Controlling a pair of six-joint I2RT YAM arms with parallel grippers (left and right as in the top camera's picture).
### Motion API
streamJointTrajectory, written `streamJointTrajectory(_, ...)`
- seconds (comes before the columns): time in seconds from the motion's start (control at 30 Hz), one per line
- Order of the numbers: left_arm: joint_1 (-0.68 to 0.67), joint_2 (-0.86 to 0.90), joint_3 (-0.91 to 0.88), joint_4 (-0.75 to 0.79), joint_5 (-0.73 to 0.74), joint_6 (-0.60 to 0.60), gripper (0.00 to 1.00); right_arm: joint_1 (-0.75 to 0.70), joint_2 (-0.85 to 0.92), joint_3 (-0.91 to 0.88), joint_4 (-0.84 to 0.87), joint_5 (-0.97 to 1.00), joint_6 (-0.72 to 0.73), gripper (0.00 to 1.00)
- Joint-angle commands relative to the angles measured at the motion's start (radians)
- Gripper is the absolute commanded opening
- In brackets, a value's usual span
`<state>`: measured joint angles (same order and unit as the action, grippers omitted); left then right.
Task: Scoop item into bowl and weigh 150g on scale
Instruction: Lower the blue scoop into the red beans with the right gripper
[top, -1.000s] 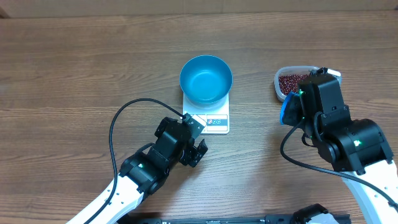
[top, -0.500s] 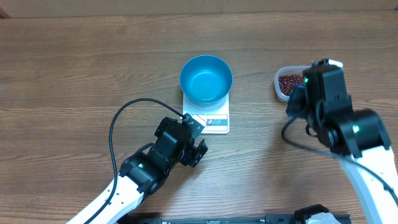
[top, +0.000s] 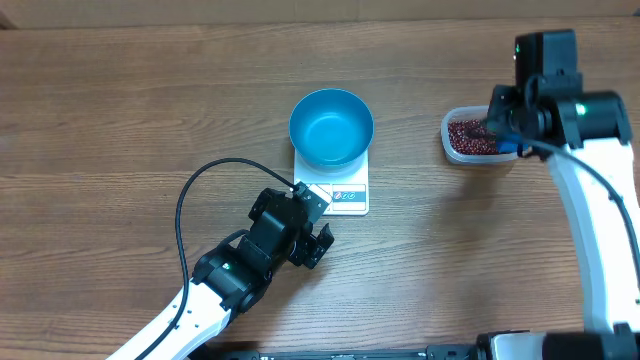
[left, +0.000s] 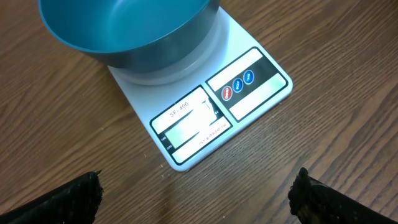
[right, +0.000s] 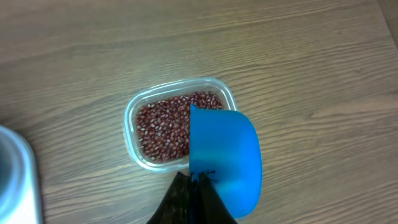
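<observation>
- Left gripper (left: 198, 199): nearest the robot's base, it hangs low over the wooden table (top: 120, 100). Its jaws are spread to full width, and only the two dark fingertips (left: 59, 202) show at the lower corners of the wrist view. It holds nothing and touches nothing.
- Scale (left: 205, 118): white and square, it lies flat on the table just beyond the left gripper. Its display and its red and blue buttons face that gripper.
- Bowl (top: 331, 127): round and bright blue, it sits upright on the far part of the scale's platform. It overhangs the platform's far edge in the overhead view.
- Right gripper (right: 196, 193): it is well apart from the scale, on the far right side of the table. Its jaws are closed tight on the near end of a small blue scoop (right: 224, 158).
- Scoop: it lies over the right-hand part of a clear plastic tub (right: 132, 115). Whether it touches the contents cannot be told.
- Beans (right: 163, 127): small and dark red-brown, they lie heaped inside the tub.
</observation>
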<state>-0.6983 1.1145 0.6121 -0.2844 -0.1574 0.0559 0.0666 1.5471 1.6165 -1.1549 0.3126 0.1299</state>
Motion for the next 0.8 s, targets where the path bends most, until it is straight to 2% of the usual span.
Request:
streamJointTrajectory(0.0,0.005,-0.010,-0.007,0.001,0.000,0.011,1.00,-0.012,0.077,0.066,-0.004,0.002,-0.087,0.04)
streamJointTrajectory(0.43,0.005,-0.010,-0.007,0.001,0.001,0.011,1.00,-0.012,0.211,0.106,0.046,0.117,-0.166,0.04)
streamJointTrajectory(0.77,0.005,-0.010,-0.007,0.001,0.000,0.011,1.00,-0.012,0.260,0.106,0.121,0.120,-0.236,0.04)
